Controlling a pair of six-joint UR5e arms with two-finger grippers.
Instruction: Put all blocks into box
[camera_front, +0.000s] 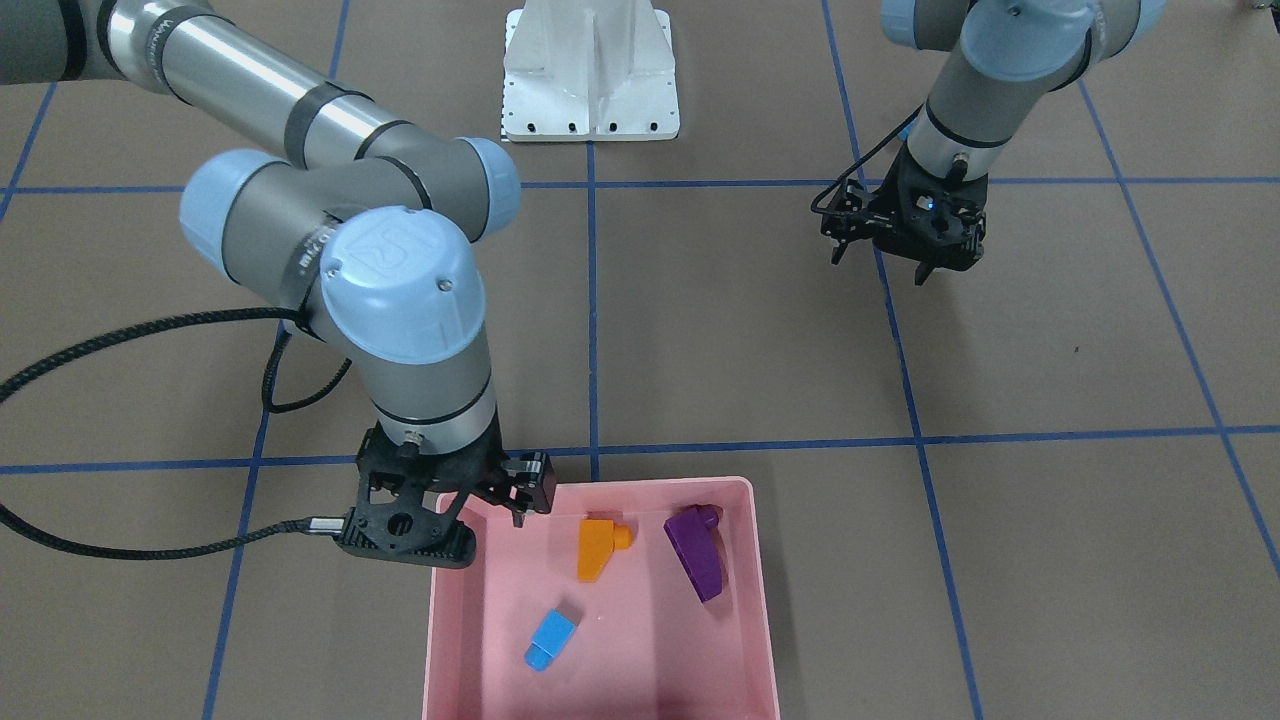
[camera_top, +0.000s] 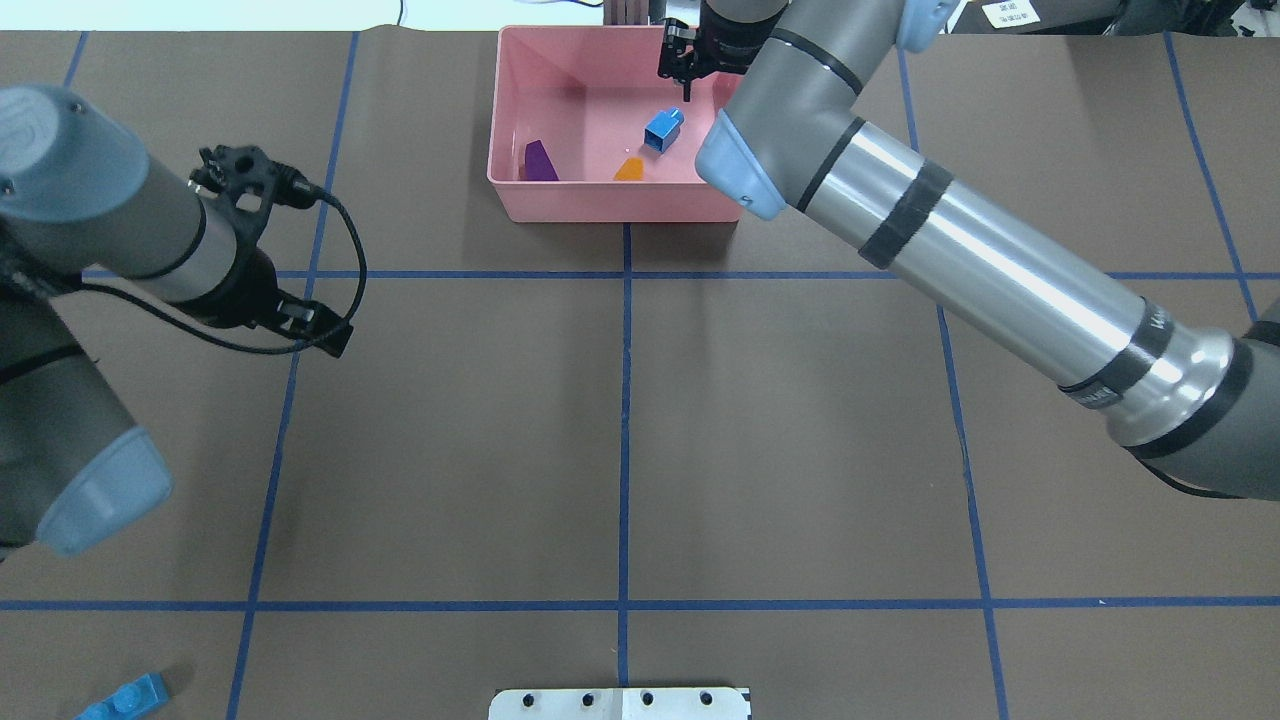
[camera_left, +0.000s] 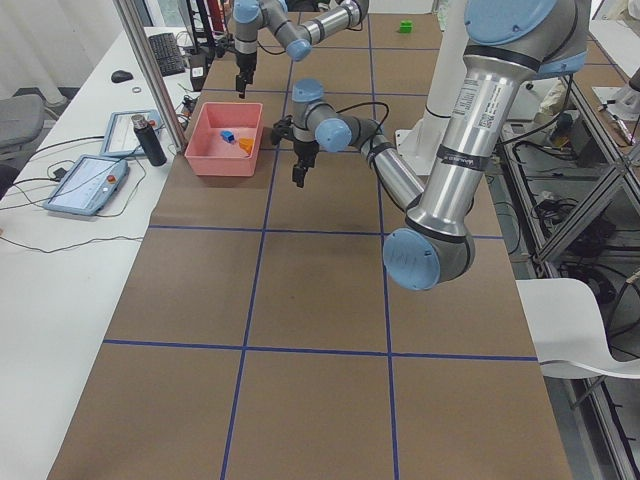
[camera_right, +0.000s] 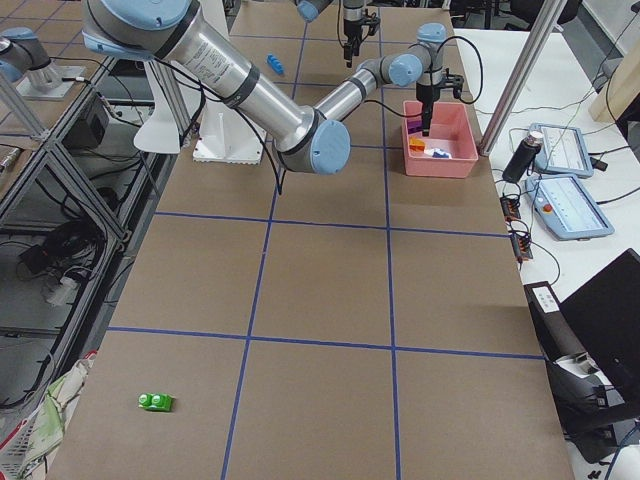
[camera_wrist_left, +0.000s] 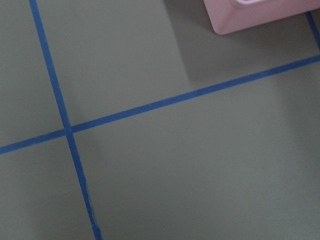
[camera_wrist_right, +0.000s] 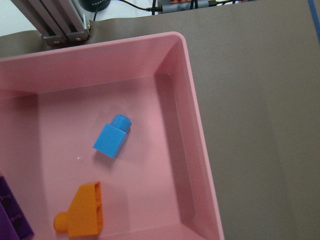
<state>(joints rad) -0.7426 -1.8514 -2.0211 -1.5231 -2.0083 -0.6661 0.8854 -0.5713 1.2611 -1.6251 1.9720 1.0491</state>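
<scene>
Front-facing view: right hand (camera_front: 450, 505), fingers apart and empty, over the shallow pink plastic box (camera_front: 650, 650). Left hand (camera_front: 878, 265) apart, empty.

Overhead view: long light-blue four-stud brick (camera_top: 125, 697) on the bench (camera_top: 800, 450), near-left, axis crosswise; left hand nearer.

Right view: green studded brick (camera_right: 155, 402) at the bench's right end.

Bright even overhead light, soft shadow beside the box (camera_wrist_left: 260, 20), glare streaks on metal arm tubes, all views sharp

glossy pink plastic box (camera_front: 755, 600), matt brown table (camera_front: 1050, 350)
</scene>
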